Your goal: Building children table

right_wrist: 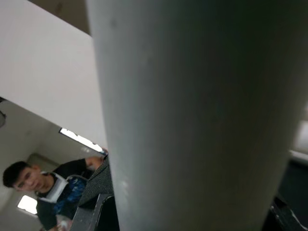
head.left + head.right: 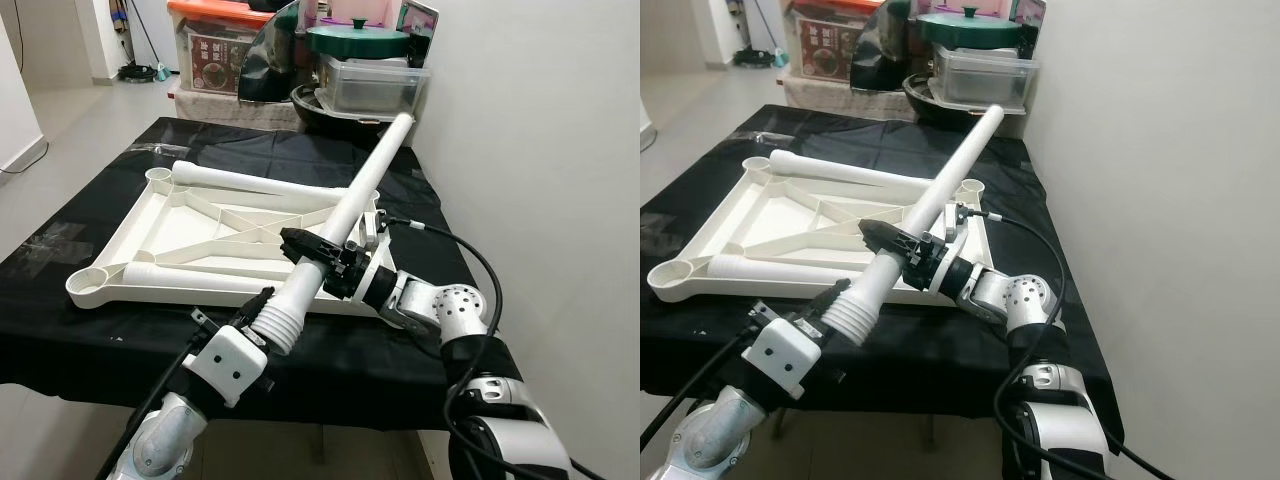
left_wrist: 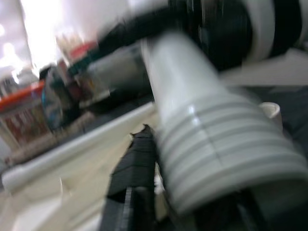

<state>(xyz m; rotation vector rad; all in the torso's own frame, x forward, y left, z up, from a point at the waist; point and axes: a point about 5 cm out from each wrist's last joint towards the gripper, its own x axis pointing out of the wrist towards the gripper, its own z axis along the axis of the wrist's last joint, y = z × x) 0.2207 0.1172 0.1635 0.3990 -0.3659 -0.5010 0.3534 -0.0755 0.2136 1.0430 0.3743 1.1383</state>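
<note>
Head views evenly lit and sharp, soft shadows on the black cloth [image 2: 120, 330]. Left wrist view motion-blurred, blown-out glare at 10 o'clock. Right wrist view dim (pole [image 1: 202, 115] too close, out of focus).

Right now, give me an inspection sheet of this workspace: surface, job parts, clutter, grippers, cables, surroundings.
Surface: table under a black cloth, against the wall.
Job's things: white tabletop lies upside down, leg sockets up; two legs lie across it; a third white leg is held tilted above it, ribbed end nearest the robot.
Clutter: plastic storage boxes and a green lid at the far end.
Grippers: left gripper at the leg's ribbed end; right gripper shut on the leg mid-shaft.
Cables: black cable loops off the right arm.
Surroundings: white wall on the right, tiled floor; a person in the right wrist view.
</note>
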